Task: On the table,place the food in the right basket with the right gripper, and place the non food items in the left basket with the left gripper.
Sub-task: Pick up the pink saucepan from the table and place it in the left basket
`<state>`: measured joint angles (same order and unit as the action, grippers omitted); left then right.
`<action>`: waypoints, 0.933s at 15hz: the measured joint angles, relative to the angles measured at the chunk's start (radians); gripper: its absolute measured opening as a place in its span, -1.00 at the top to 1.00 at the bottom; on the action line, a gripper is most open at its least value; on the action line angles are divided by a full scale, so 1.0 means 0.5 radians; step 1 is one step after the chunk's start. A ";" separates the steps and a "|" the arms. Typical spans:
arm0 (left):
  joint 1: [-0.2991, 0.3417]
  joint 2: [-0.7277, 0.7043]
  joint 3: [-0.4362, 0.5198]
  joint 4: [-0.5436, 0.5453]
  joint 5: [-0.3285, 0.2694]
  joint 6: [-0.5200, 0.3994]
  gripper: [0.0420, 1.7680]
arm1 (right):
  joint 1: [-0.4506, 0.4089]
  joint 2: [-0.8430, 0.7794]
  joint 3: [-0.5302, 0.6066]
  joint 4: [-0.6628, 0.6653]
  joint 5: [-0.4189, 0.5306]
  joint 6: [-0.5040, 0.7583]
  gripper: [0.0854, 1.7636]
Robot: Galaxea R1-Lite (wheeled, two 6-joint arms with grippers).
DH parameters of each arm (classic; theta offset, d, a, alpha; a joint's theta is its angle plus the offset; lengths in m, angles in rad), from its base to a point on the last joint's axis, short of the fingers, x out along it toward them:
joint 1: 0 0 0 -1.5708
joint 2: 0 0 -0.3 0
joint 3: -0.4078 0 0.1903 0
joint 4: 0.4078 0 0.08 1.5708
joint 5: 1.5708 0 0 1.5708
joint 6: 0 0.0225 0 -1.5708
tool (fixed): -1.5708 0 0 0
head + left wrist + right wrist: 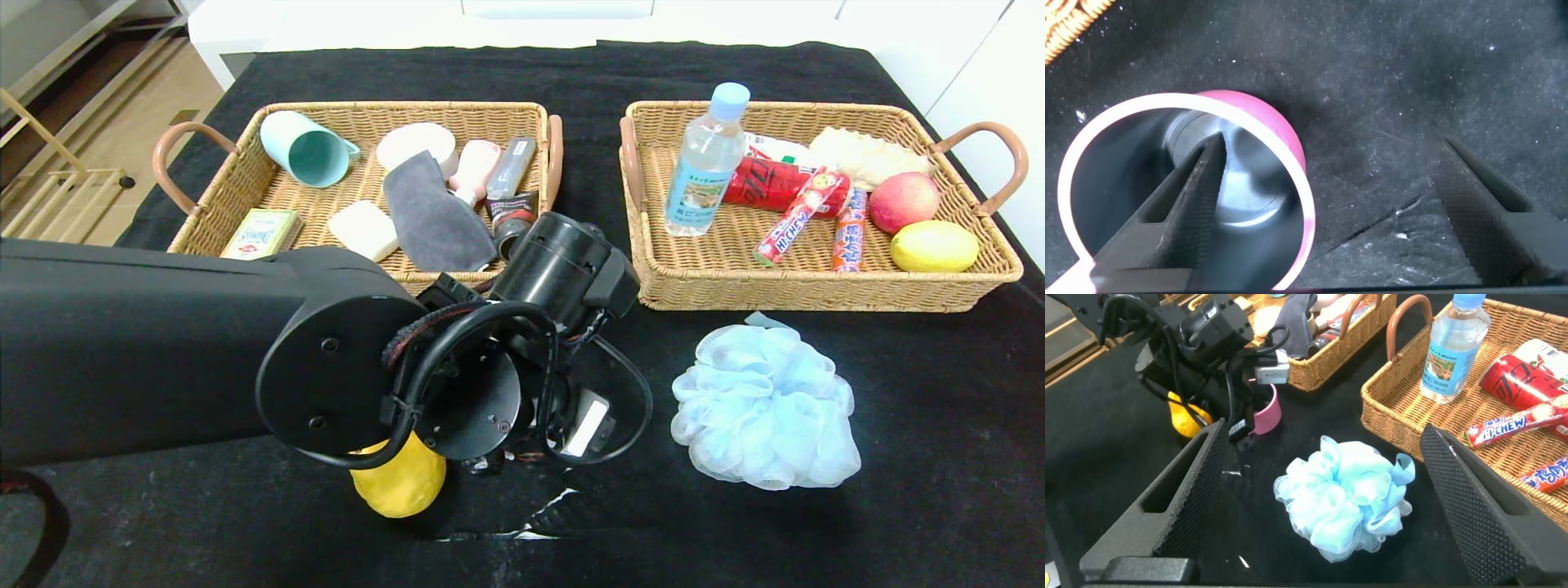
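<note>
My left gripper [1331,145] hangs open over the small pink pot [1278,122], one finger inside its dark bowl and the other outside over the black cloth. In the head view the arm's wrist hides the pot. The yellow pear [400,482] lies on the table [939,490] just beside that arm. The pale blue mesh puff [763,404] sits in front of the right basket [816,290], and my right gripper [1323,431] is open, back from it. The bottle [706,163] and Hi-Chew stick [849,229] are in the right basket; the white soap [363,230] is in the left basket [392,108].
The left basket also holds a teal cup [306,151], a grey cloth [433,216] and small tubes. A red can [767,181], candy, an apple [902,202] and a lemon [935,245] lie in the right basket. The cloth has a white tear [555,506] near the front edge.
</note>
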<state>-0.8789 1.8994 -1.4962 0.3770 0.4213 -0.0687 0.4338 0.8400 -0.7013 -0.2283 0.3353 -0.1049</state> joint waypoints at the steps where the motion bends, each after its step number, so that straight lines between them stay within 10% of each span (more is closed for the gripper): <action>1: 0.000 0.001 0.001 0.001 0.003 0.002 -0.58 | 0.000 0.000 0.000 0.000 0.000 0.000 -0.94; 6: 0.000 0.006 0.005 0.002 0.009 0.002 0.13 | 0.000 0.000 0.003 0.000 0.000 0.000 -0.94; 8: 0.000 0.006 0.005 0.003 0.014 0.001 0.81 | 0.000 0.000 0.003 0.000 0.000 0.000 -0.94; 14: -0.014 0.008 0.017 0.009 0.013 0.002 0.84 | 0.000 0.002 0.004 0.000 0.000 0.000 -0.94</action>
<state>-0.8862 1.9032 -1.4879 0.3815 0.4277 -0.0677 0.4338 0.8409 -0.6994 -0.2285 0.3353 -0.1047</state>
